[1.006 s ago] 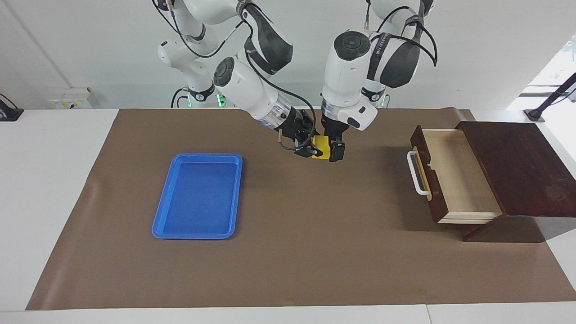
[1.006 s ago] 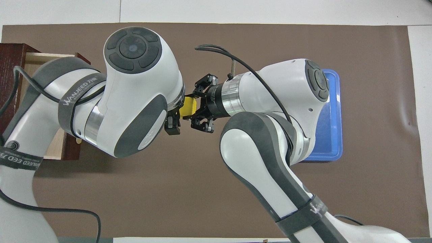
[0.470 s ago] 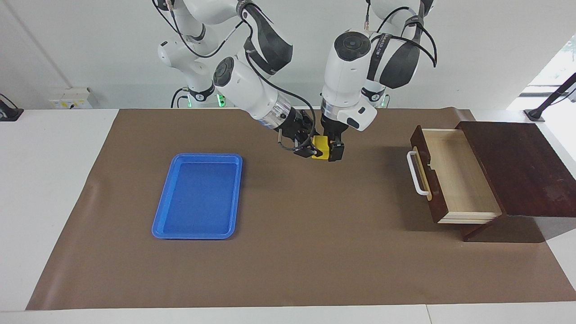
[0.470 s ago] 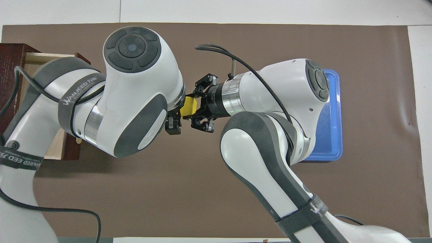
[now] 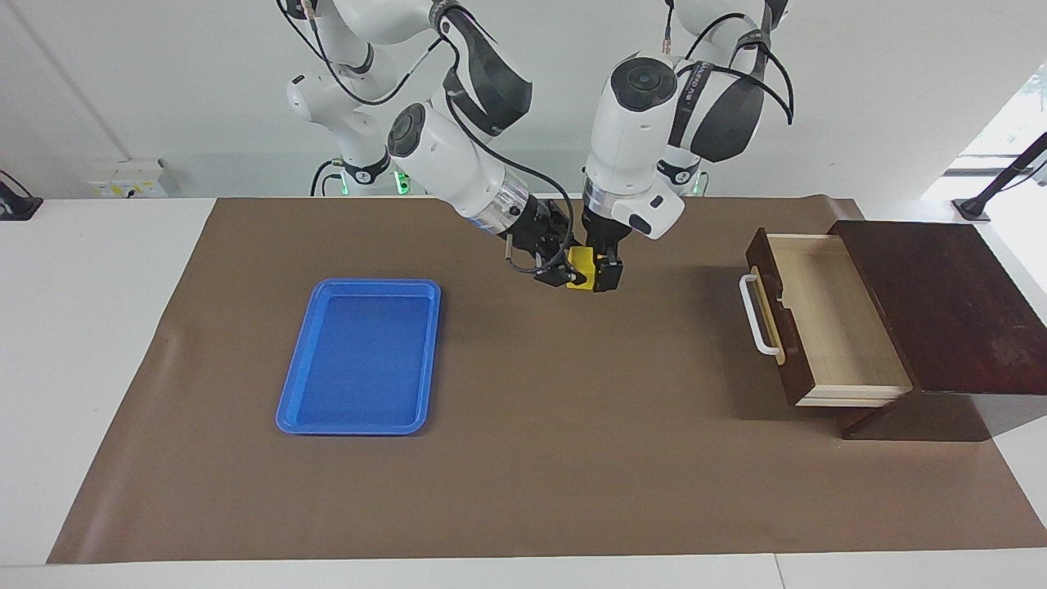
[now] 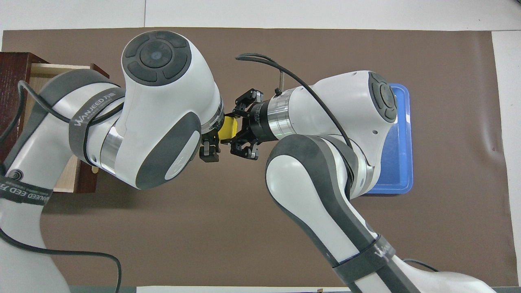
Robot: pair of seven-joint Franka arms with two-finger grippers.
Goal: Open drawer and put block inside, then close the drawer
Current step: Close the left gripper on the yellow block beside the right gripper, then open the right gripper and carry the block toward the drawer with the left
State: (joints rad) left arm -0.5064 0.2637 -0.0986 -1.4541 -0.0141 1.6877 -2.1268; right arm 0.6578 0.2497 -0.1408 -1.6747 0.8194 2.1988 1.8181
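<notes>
Left gripper (image 5: 603, 270) closed in on the block (image 5: 580, 263) vs a sec ago, pinching it now. Right gripper (image 5: 563, 270) clamps it too (mid-air handoff), both over the mat's (image 5: 523, 458) middle. Drawer (image 5: 818, 315) sits open near the left arm's end.

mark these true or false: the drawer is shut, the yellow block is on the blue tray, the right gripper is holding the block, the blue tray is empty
1. The drawer is shut. False: it is pulled out, its pale inside showing.
2. The block lies on the blue tray. False: it is up in the air over the brown mat, between the two grippers.
3. The right gripper grips the block. True; the left gripper is at the block too.
4. The blue tray is empty. True.
</notes>
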